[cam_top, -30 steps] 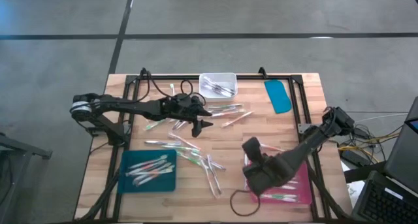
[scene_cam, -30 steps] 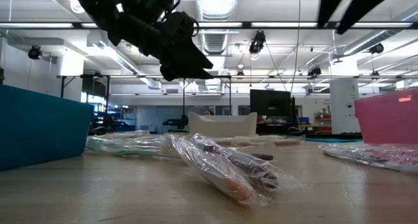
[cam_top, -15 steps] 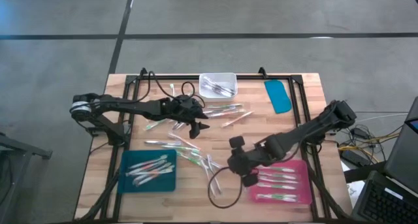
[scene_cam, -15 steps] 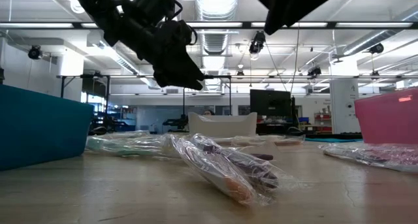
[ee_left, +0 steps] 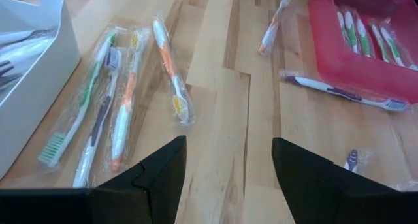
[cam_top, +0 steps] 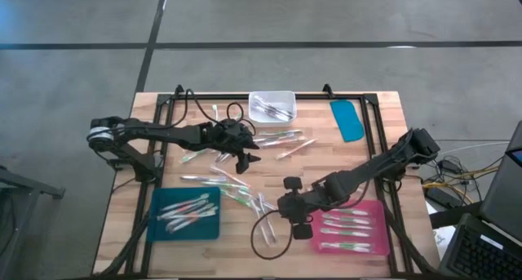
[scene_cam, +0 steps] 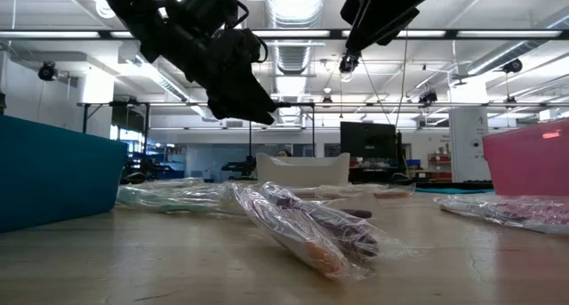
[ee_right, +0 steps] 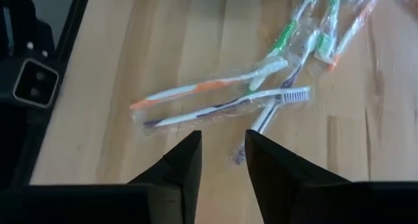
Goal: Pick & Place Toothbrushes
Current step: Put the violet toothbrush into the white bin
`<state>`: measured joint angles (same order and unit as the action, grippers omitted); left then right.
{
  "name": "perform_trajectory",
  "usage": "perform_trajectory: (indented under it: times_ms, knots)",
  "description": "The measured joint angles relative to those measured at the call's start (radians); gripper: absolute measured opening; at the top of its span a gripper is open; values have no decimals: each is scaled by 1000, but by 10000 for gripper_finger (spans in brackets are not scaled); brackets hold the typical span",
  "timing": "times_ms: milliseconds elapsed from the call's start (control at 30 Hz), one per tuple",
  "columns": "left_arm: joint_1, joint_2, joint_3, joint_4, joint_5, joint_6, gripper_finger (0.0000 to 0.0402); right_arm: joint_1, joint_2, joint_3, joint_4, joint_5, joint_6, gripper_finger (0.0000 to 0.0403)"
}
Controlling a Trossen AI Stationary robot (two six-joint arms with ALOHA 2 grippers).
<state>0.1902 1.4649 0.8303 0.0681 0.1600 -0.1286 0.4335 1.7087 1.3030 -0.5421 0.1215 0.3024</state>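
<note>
Wrapped toothbrushes (cam_top: 232, 182) lie loose across the middle of the wooden table. More lie in the teal tray (cam_top: 160, 223), the pink tray (cam_top: 377, 231) and the white bin (cam_top: 272, 105). My left gripper (cam_top: 247, 157) hovers open above the far part of the scatter. In its wrist view, the left gripper (ee_left: 228, 178) has toothbrushes (ee_left: 98, 113) lying ahead of it. My right gripper (cam_top: 279, 208) hangs open just left of the pink tray. Its wrist view shows the right gripper (ee_right: 222, 162) over a small cluster of toothbrushes (ee_right: 222, 100). Neither gripper holds anything.
A teal lid (cam_top: 347, 119) lies flat at the far right. A black frame (cam_top: 375, 133) runs along the table's far and side edges. A loop of cable (cam_top: 263, 235) hangs below my right arm near the table's near edge. Bare wood shows between the two trays.
My right gripper has swung from above the pink tray toward the table's left, and now hangs over the loose toothbrushes in the middle, with its cable loop trailing along. The toothbrushes have stayed where they were.
</note>
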Motion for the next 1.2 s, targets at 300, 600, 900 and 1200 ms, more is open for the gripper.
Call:
perform_trajectory:
  times_ms: [300, 600, 900, 1200]
  knots:
    - [0, -9, 0, -17, -2, 20, 229, 0, 25, -1, 59, 0, 113, 108]
    - [-27, -9, 0, -26, 39, 51, 229, -25, 26, -3, -29, -25, 110, 147]
    - [-35, -9, 0, -42, 27, 51, 229, -19, 84, -8, 116, -99, 194, 173]
    - [-35, -9, 0, -43, 22, 51, 229, -19, 188, -9, 182, -96, 280, 176]
